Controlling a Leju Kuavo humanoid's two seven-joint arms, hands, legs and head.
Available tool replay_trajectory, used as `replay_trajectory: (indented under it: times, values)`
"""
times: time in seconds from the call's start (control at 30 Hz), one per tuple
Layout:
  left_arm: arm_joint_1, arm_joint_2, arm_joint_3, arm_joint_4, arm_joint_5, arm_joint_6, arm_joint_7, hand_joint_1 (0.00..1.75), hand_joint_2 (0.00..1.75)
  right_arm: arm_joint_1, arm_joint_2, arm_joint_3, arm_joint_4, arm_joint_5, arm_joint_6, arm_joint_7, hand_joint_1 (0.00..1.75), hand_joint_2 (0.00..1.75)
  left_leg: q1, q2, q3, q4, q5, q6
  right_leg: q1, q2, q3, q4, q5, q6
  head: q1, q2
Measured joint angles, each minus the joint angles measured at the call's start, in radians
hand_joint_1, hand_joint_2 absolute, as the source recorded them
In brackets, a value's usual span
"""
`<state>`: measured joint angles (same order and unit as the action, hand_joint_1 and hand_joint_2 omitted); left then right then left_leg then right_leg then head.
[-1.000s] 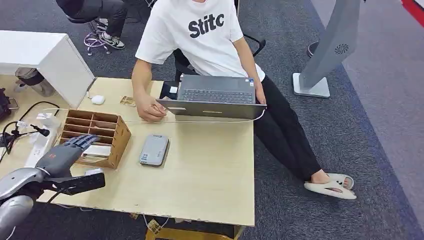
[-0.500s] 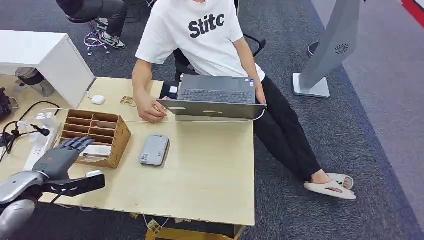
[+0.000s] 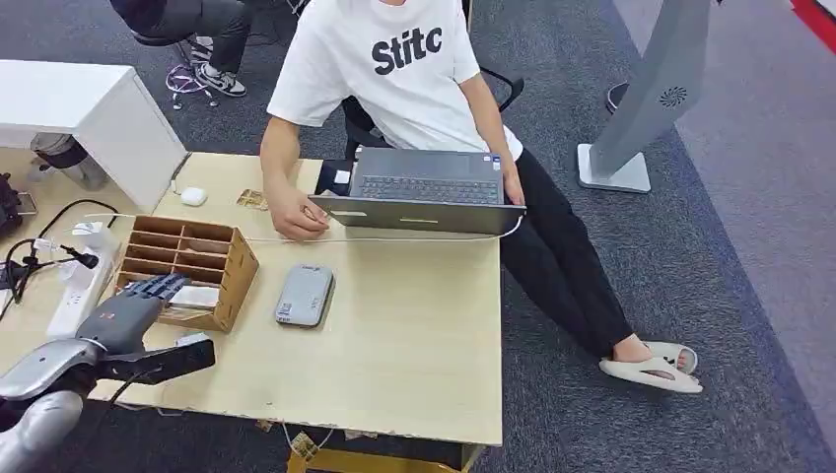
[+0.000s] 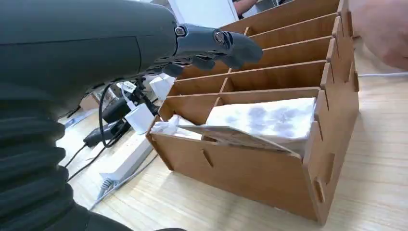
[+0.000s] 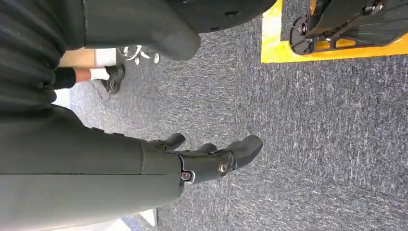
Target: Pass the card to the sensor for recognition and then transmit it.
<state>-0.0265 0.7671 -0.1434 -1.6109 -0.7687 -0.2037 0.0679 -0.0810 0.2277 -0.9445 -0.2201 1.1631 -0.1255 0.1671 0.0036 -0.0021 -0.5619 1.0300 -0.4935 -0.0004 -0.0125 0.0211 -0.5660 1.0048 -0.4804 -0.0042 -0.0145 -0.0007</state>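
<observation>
A white card lies in the nearest compartment of the wooden organizer on the table. In the left wrist view the card rests tilted across that compartment. My left hand sits at the organizer's near left corner, holding nothing. Its fingers stretch above the box, apart from the card. The grey sensor lies flat on the table just right of the organizer. My right hand hangs over grey carpet with its fingers loosely extended and nothing in them.
A person sits at the far table edge behind an open laptop, one hand resting on the table. A white mouse, a power strip with cables and a white cabinet are at the left.
My left hand has sunk slightly toward the organizer's near compartment, and the forearm has slid a little to the right. The card, sensor and person have not moved.
</observation>
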Motion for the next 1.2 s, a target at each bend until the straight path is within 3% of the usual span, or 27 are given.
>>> replay_trajectory:
  times: [0.37,0.6,0.77,0.8,0.83,0.87,0.9,1.03,1.13,1.2]
  values:
    - [-0.050,-0.043,-0.013,0.065,-0.042,0.038,-0.001,0.14,1.75,0.000,0.000,0.000,0.000,0.003,0.000,-0.001,0.00,1.75,0.000,0.000,0.000,0.000,0.000,0.000,0.000,0.000,0.000,0.000,0.000,0.000,0.000,0.000]
    - [-0.055,-0.061,-0.017,0.085,-0.050,0.052,-0.001,0.54,1.75,0.000,0.000,0.000,0.000,0.005,0.000,-0.001,0.00,1.75,0.000,0.000,0.000,0.000,0.000,0.000,0.000,0.000,0.000,0.000,0.000,0.000,0.000,0.000]
    - [-0.062,-0.066,-0.018,0.093,-0.053,0.053,-0.001,0.70,1.75,0.000,0.000,0.000,0.000,0.005,0.000,-0.002,0.00,1.75,0.000,0.000,0.000,0.000,0.000,0.000,0.000,0.000,0.000,0.000,0.000,0.000,0.000,0.000]
    - [-0.062,-0.067,-0.018,0.094,-0.053,0.053,-0.001,1.12,1.75,0.000,0.000,0.000,0.000,0.005,0.000,-0.002,0.00,1.75,0.000,0.000,0.000,0.000,0.000,0.000,0.000,0.000,0.000,0.000,0.000,0.000,0.000,0.000]
    - [-0.064,-0.067,-0.019,0.095,-0.053,0.053,-0.001,1.29,1.75,0.000,0.000,0.000,0.000,0.005,0.000,-0.002,0.00,1.75,0.000,0.000,0.000,0.000,0.000,0.000,0.000,0.000,0.000,0.000,0.000,0.000,0.000,0.000]
    - [-0.066,-0.069,-0.019,0.098,-0.053,0.053,-0.001,1.29,1.75,0.000,0.000,0.000,0.000,0.005,0.000,-0.002,0.00,1.75,0.000,0.000,0.000,0.000,0.000,0.000,0.000,0.000,0.000,0.000,0.000,0.000,0.000,0.000]
    - [-0.067,-0.069,-0.019,0.098,-0.055,0.053,-0.001,1.43,1.75,0.000,0.000,0.000,0.000,0.006,0.000,-0.002,0.00,1.75,0.000,0.000,0.000,0.000,0.000,0.000,0.000,0.000,0.000,0.000,0.000,0.000,0.000,0.000]
    - [-0.069,-0.071,-0.019,0.099,-0.056,0.055,-0.001,1.38,1.75,0.000,0.000,0.000,0.000,0.008,0.000,-0.002,0.00,1.75,0.000,0.000,0.000,0.000,0.000,0.000,0.000,0.000,0.000,0.000,0.000,0.000,0.000,0.000]
    - [-0.077,-0.072,-0.019,0.103,-0.065,0.059,0.002,1.57,1.75,0.000,0.000,0.000,0.000,0.009,0.000,-0.002,0.00,1.75,0.000,0.000,0.000,0.000,0.000,0.000,0.000,0.001,0.000,0.000,0.000,0.000,0.000,0.000]
    - [-0.078,-0.078,-0.020,0.106,-0.075,0.065,0.005,1.59,1.75,0.000,0.000,0.000,0.000,0.010,0.000,-0.001,0.00,1.75,0.000,0.000,0.000,0.000,0.000,0.000,0.000,0.000,0.000,0.000,0.000,0.000,0.000,0.000]
